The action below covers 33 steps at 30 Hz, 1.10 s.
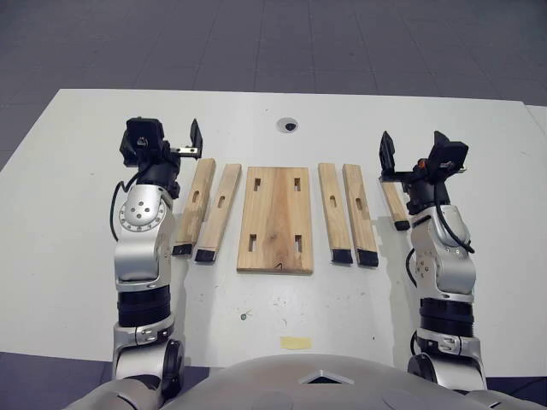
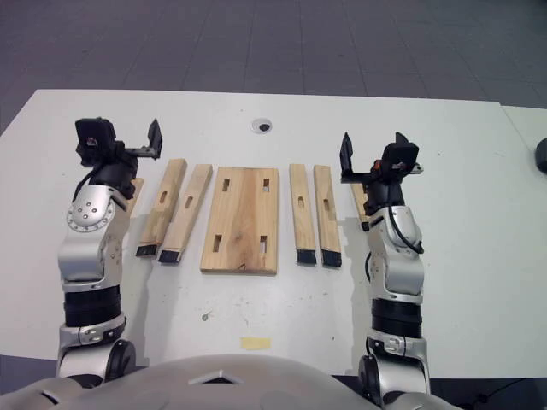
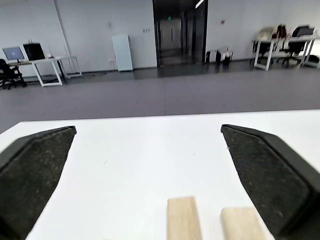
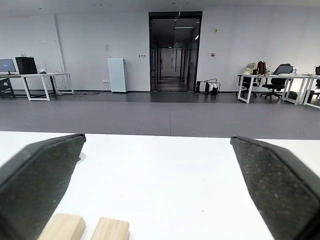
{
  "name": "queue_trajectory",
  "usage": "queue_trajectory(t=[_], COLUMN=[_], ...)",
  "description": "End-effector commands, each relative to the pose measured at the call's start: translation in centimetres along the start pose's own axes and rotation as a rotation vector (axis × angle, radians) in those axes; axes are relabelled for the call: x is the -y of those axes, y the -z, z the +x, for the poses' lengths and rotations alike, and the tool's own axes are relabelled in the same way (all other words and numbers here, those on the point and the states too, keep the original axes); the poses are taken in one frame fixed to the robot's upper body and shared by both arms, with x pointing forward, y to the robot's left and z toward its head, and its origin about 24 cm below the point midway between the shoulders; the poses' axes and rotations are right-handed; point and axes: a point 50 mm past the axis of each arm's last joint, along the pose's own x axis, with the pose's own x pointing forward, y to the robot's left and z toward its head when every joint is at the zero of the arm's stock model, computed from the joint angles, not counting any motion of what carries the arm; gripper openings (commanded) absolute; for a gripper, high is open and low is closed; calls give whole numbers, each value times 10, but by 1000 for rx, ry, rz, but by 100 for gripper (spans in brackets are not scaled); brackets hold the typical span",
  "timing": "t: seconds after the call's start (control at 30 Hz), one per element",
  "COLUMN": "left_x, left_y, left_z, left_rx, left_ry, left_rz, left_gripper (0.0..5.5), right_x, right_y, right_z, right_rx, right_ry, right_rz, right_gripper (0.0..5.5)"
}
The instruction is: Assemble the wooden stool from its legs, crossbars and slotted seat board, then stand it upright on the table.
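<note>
We log two arms extended forward: left gripper (image 1: 167, 143) and right gripper (image 1: 413, 152) – both splayed (empty) – flanking the seat board (image 1: 275, 218).

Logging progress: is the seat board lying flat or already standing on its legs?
Lying flat. The seat board rests on the table, its four slots empty, with the legs lying loose on either side.

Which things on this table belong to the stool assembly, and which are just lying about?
Belongs to the job: slotted seat board; outer left leg; inner left leg; inner right leg; outer right leg; short crossbar beside the right arm.

Lying about: yellow slip near the front edge; round cable hole beyond the board.
</note>
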Motion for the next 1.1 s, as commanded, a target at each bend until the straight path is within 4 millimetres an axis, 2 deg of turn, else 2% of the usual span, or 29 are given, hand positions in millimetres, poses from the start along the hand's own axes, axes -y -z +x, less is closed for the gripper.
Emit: queue_trajectory(t=[0.03, 0.27, 0.47, 0.7, 0.93, 1.1], left_x=[-31, -47, -55, -59, -59, -58], left_y=[16, 42, 66, 87, 102, 121], left_z=[-11, -9, -11, -17, -28, -40], left_rx=[-129, -308, -442, -587, -728, -840], left_ry=[-36, 134, 164, 190, 220, 235], left_rz=[10, -55, -8, 56, 26, -27], left_gripper=[539, 539, 539, 439, 328, 241], right_x=[7, 10, 8, 5, 0, -1], right_y=[-2, -4, -1, 2, 9, 10], right_z=[-6, -8, -10, -12, -17, -17], right_rx=[-11, -9, -6, -2, -5, -3], right_ry=[21, 35, 55, 75, 99, 109], right_rz=[-9, -15, -3, 4, 22, 25], right_gripper=[540, 540, 540, 540, 540, 540])
